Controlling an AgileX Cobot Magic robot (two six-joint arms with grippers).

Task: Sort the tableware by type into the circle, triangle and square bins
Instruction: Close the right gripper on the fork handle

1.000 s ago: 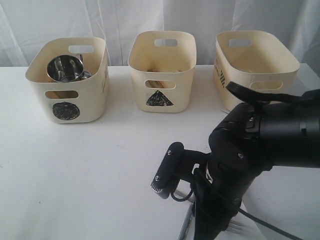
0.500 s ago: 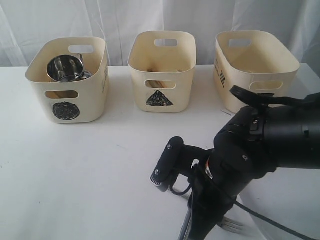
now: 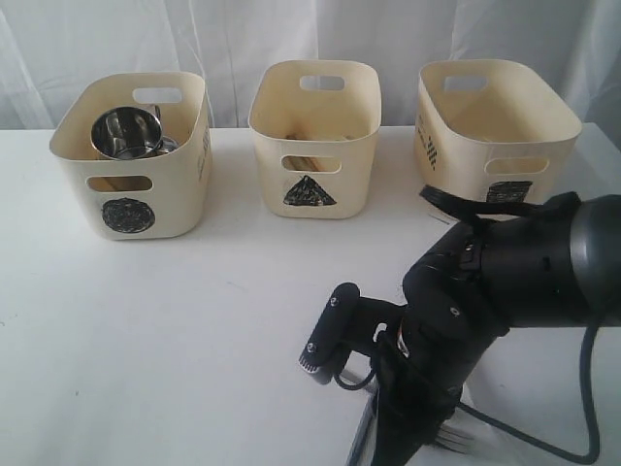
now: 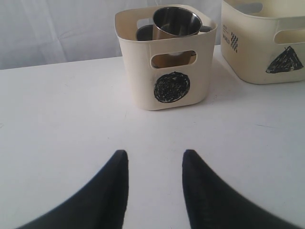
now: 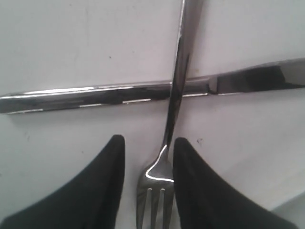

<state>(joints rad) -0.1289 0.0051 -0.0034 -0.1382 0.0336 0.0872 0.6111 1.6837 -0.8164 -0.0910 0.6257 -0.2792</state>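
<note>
A steel fork (image 5: 157, 191) lies on the white table with its handle crossing over a steel knife (image 5: 95, 95). My right gripper (image 5: 145, 140) is open and straddles the fork's neck; one finger is against it and a gap shows at the other. In the exterior view the right arm covers this spot, and only the fork's tines (image 3: 456, 439) and the knife (image 3: 361, 437) peek out. My left gripper (image 4: 155, 155) is open and empty, facing the circle bin (image 4: 167, 71), which holds a steel mug (image 4: 176, 21). The triangle bin (image 3: 312, 136) and the square bin (image 3: 495, 136) stand along the back.
The three bins stand in a row by the white curtain, circle bin (image 3: 131, 160) on the left. Brown wood shows through the triangle bin's handle cut-out (image 3: 310, 163). A black cable (image 3: 543, 442) trails from the right arm near the table's front edge.
The right arm has sunk a little lower over the fork and knife, uncovering the black mark on the square bin. Both grippers' jaws stand as before.
</note>
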